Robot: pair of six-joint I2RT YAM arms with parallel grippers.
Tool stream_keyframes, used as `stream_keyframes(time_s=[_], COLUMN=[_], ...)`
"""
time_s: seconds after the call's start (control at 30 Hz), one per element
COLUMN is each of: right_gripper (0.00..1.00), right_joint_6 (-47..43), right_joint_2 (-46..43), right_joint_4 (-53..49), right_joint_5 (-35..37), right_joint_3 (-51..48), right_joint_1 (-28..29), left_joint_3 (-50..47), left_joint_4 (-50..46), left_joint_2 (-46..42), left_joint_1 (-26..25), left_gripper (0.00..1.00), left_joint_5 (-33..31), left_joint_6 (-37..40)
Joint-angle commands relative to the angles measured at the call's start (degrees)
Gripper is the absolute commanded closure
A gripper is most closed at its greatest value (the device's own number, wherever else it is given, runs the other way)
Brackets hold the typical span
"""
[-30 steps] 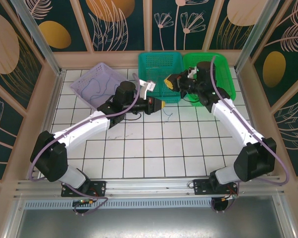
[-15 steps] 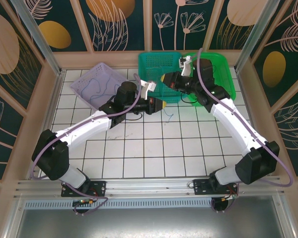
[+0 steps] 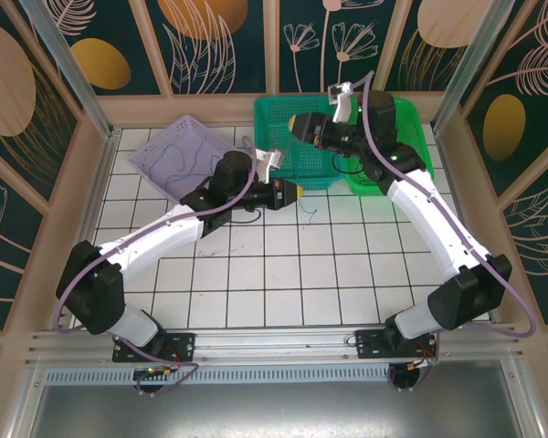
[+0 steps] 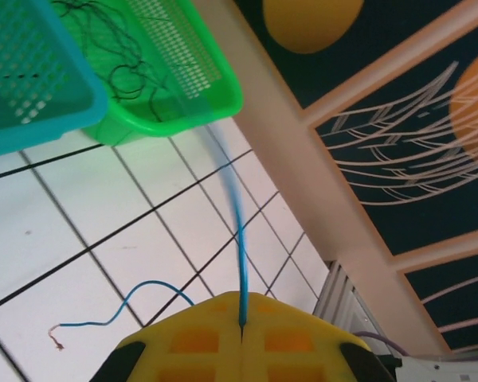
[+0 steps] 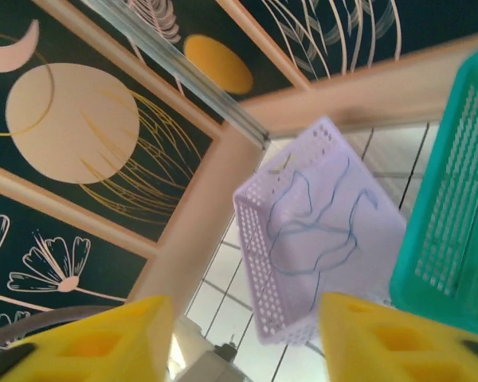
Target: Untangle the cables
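The left hand was closed tight, its yellow fingers pinched together on a thin blue cable. From the pinch the cable rose in a nearly straight line towards the rim of the green basket; it blurred near the rim, so I could not tell whether it reached inside. Its other stretch curled away to the left over the white tiled bench and ended in a short bare tip. In the top view this hand hung over the middle of the bench, just in front of the teal basket.

Inside the green basket lay a loose snarl of dark cables, looped over one another.

The right hand stood wide, with its two yellow fingers well apart and nothing between them. From above it was over the teal basket, pointing to the left. Its wrist camera looked down at the lilac basket, which sat near the far-left corner of the bench. Several blue cables sprawled in slack curves across that basket's floor.
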Motion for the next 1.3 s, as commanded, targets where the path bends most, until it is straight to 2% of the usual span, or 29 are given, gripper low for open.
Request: stream_keyframes(time_s=[0.0,0.1,0.23,0.33,0.47,0.6,0.77,1.13,1.23,1.27], right_gripper=[0.39,0.34,0.32,0.32,0.33,0.33,0.34,0.33,0.34,0.33], right_joint_6=[3.6,6.8,8.4,9.4,12.0,13.7,14.1,16.0,16.3,16.3], right_joint_2=[-2.6,-5.5,-8.6,-10.1,-11.5,-12.1,-12.4,-12.3,-12.0,-12.0], right_joint_4=[0.6,1.3,1.0,0.9,2.4,3.0,1.9,-0.2,-0.1,0.0], right_joint_5=[0.9,0.7,1.2,1.0,0.4,0.4,1.0,2.3,2.3,2.3], right_joint_3=[2.2,0.4,-2.5,-5.3,-9.3,-11.7,-12.5,-14.6,-15.0,-15.1], right_joint_1=[-2.7,-5.7,-8.1,-8.6,-8.5,-8.6,-8.5,-8.5,-8.4,-8.3], left_joint_3=[4.3,6.4,11.3,18.4,27.4,34.6,40.4,51.9,54.3,55.4], left_joint_4=[-5.6,-10.9,-20.3,-29.5,-38.3,-43.3,-47.3,-57.9,-56.9,-56.1], left_joint_2=[-3.6,-5.2,-6.2,-4.7,0.1,6.2,13.6,30.5,35.7,37.6], left_joint_1=[1.3,2.8,5.4,7.9,13.7,19.9,24.9,29.7,31.5,32.2], left_gripper=[1.00,1.00,1.00,1.00,1.00,1.00,1.00,1.00,1.00,0.96], left_joint_5=[-7.8,-13.2,-22.0,-30.1,-35.0,-34.9,-32.8,-30.4,-28.9,-28.3], left_joint_6=[-1.7,-1.2,-0.7,-0.5,-0.5,0.4,0.9,-3.5,-3.2,-2.9])
